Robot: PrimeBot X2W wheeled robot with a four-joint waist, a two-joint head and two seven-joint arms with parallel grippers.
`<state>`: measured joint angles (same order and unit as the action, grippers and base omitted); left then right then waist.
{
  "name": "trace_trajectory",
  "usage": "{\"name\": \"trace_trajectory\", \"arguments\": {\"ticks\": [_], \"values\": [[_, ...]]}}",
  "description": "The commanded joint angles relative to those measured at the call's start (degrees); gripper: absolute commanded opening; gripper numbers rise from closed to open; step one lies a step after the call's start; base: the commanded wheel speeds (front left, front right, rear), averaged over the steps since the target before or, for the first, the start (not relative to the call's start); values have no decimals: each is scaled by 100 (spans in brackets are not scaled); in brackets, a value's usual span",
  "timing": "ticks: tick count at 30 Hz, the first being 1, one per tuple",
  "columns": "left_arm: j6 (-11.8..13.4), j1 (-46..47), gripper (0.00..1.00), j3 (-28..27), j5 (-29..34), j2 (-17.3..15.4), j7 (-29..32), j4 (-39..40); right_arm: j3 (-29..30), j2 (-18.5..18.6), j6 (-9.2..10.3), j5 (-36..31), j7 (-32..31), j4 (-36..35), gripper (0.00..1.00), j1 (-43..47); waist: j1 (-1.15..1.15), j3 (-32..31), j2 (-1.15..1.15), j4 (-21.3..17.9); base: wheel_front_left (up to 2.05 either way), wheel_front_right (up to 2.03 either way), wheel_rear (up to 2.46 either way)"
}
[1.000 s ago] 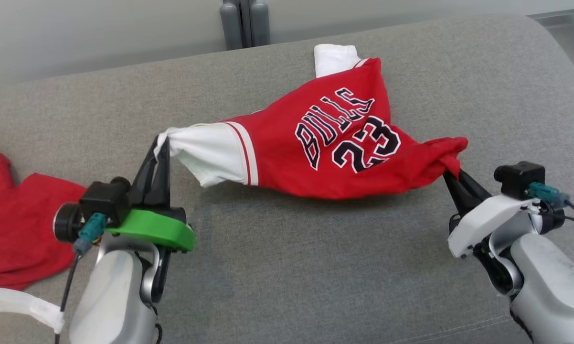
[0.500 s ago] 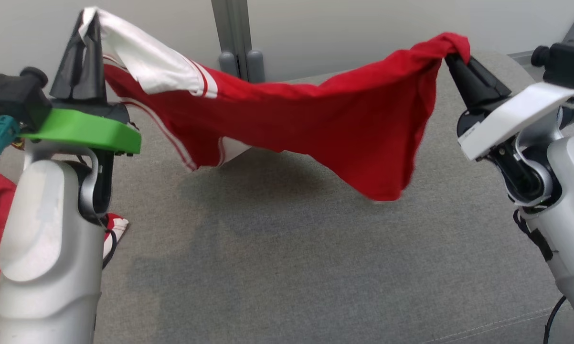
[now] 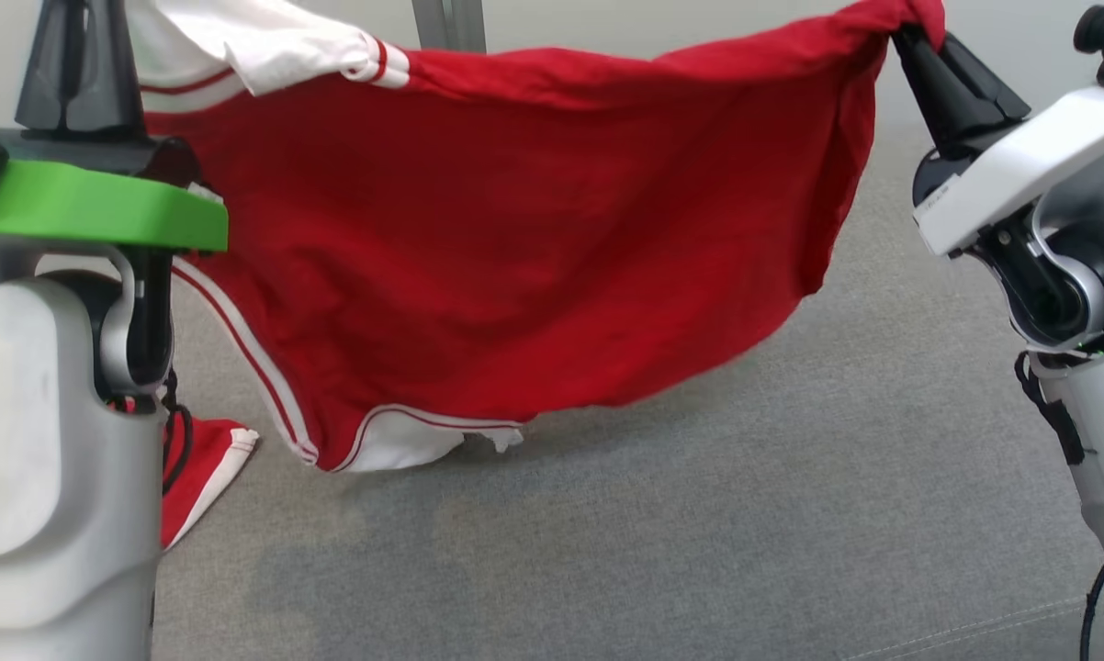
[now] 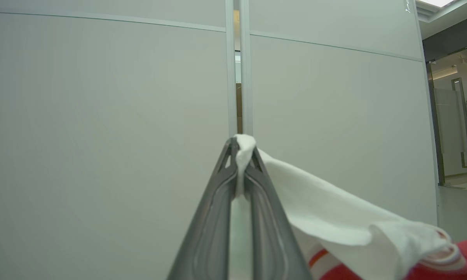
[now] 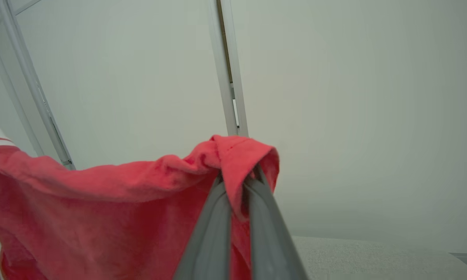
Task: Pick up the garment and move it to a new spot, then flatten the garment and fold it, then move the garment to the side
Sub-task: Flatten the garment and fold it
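The garment (image 3: 515,248), a red jersey with white sleeves and white stripes, hangs stretched between my two raised grippers above the grey couch; its lower edge brushes or nearly brushes the cushion. My left gripper (image 4: 241,146) is shut on a white sleeve (image 4: 319,210) of the garment. In the head view the left fingers (image 3: 79,64) rise past the top edge. My right gripper (image 5: 237,177) is shut on a bunched red corner of the garment (image 5: 101,217), also seen at the top right of the head view as the right gripper (image 3: 910,37).
A second red and white garment (image 3: 203,468) lies on the grey couch cushion (image 3: 653,551) behind my left arm. A pale partition wall (image 4: 101,116) with a metal post (image 4: 237,70) stands behind the couch.
Both grippers have risen with the garment, lifting it off the cushion and stretching it out. The camera has tilted too, so the whole picture has shifted.
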<state>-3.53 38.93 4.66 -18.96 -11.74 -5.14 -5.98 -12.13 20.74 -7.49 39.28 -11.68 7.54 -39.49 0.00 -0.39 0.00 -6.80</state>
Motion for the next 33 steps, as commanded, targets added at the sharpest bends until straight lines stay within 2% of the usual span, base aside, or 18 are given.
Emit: {"name": "trace_trajectory", "arguments": {"ticks": [1,8,11,15,20,26,30,33], "values": [[-29,-93,0,7,-14,-101,73,60,84,5,0,-30,-94,-40,0,117,0,80,0,6,0,0,0],[-129,318,0,65,-87,-386,580,142,482,-47,0,-276,-485,-95,0,93,0,828,0,24,0,0,0],[-211,829,0,190,34,-607,744,-24,553,-102,0,-390,-594,-32,0,-264,0,1427,0,-5,0,0,0],[-306,1890,0,381,233,-961,749,-569,544,-136,1,-704,-515,369,0,-1159,0,2393,0,-81,0,0,0],[-364,3688,0,649,475,-1143,363,-1600,626,-257,4,-1121,122,1344,0,-2806,0,3296,0,-136,0,0,0],[-240,5568,0,808,816,-976,-594,-3023,696,-276,6,-1667,1431,2585,0,-4412,0,3713,0,-12,0,0,0],[-182,6164,0,765,795,-752,-948,-3683,632,-271,6,-1965,2213,3345,0,-4904,0,3825,0,149,0,0,0],[-252,6146,0,758,719,-583,-1012,-3793,552,-271,6,-1981,2517,3743,0,-5004,0,3905,0,274,0,0,0]]}}
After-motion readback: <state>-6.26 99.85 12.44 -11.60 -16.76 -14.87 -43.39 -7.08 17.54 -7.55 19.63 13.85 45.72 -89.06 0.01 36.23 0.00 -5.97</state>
